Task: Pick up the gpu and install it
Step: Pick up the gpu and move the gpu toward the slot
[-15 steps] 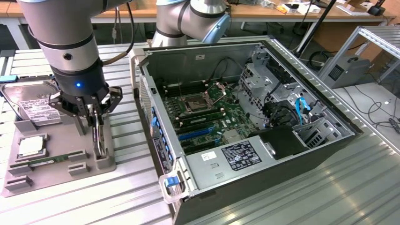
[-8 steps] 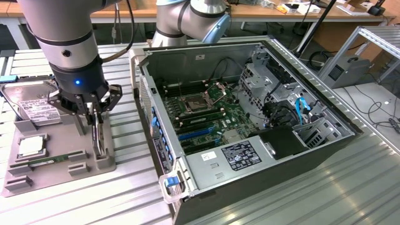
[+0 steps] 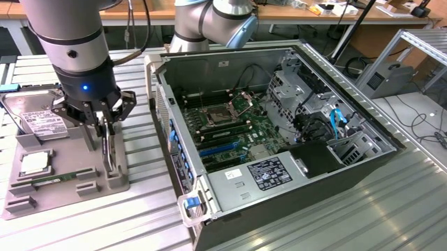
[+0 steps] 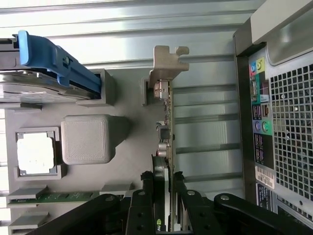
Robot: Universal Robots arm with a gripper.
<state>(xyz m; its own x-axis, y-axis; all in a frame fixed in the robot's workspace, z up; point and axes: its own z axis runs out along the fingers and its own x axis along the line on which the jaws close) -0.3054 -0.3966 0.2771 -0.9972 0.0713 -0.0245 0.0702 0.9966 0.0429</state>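
Gripper is clamped on the gpu between its fingers, so pickup step, probably needs a straight lift.

Silver-grey tube arm at the exterior view's upper left, black wrist housing with small blue light, black bolted-linkage pincer, thin cable alongside, pale-blue capped joint top centre.

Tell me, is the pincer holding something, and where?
The pincer squeezes the graphics card by its two flat sides, at the end far from the silver bracket. The card stands edgewise on the gray tray.
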